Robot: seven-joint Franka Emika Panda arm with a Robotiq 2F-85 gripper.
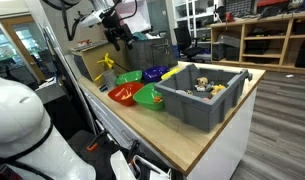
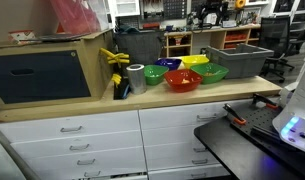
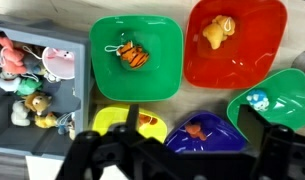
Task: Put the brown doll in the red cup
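The red cup (image 3: 235,45) is a shallow red bowl at the top right of the wrist view. The brown doll (image 3: 217,32) lies inside it. The red cup also shows in both exterior views (image 1: 122,95) (image 2: 182,80), at the front of a cluster of bowls on the wooden counter. My gripper (image 3: 188,120) is open and empty. Its two dark fingers frame the lower part of the wrist view, over the blue bowl. In an exterior view the gripper (image 1: 119,35) hangs well above the bowls, apart from the cup and the doll.
Around the red cup stand a green bowl (image 3: 135,55) with an orange striped toy, a second green bowl (image 3: 277,105) with a blue-white toy, a yellow bowl (image 3: 117,120) and a blue bowl (image 3: 202,135) with an orange toy. A grey bin (image 1: 197,100) holds several toys.
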